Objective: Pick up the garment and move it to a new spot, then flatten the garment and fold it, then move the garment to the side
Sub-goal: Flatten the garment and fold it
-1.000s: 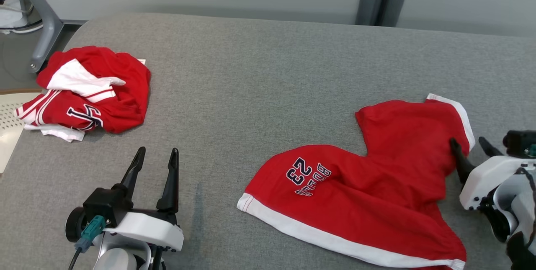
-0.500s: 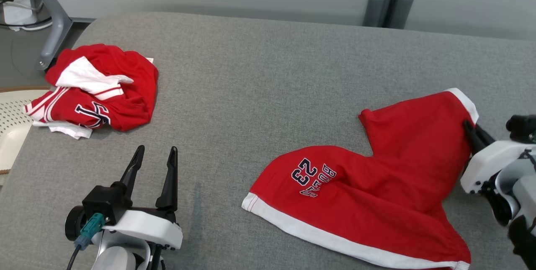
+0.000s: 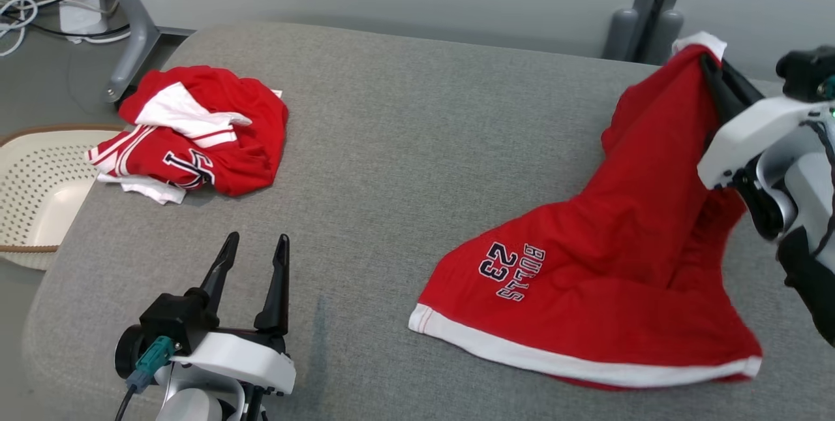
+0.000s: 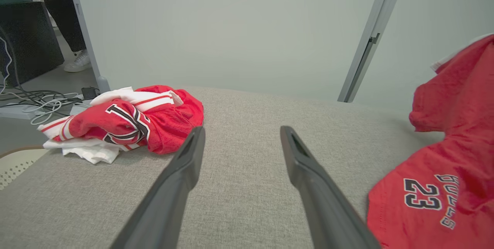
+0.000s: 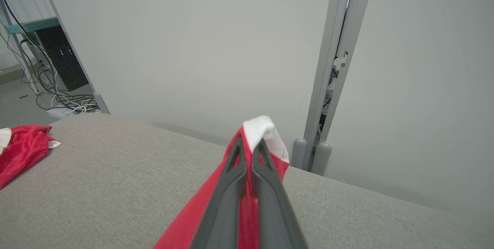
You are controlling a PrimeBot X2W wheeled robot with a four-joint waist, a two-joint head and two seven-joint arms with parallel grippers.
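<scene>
Head view: the right hand (image 3: 710, 65) is pinching one end of the shorts (image 3: 607, 277) up in the air, and the rest lies on the desk (image 3: 404, 121). The left hand (image 3: 254, 246) is spread, holding nothing. Lift slowly with a tight pinch so they don't slip

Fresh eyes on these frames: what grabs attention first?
The red BULLS 23 shorts at the right: the right gripper is shut on one white-trimmed corner and holds it high, while the rest drapes down onto the grey padded table. A crumpled red and white garment sits at the table's far left, and the left gripper hovers open and empty at the near left.
</scene>
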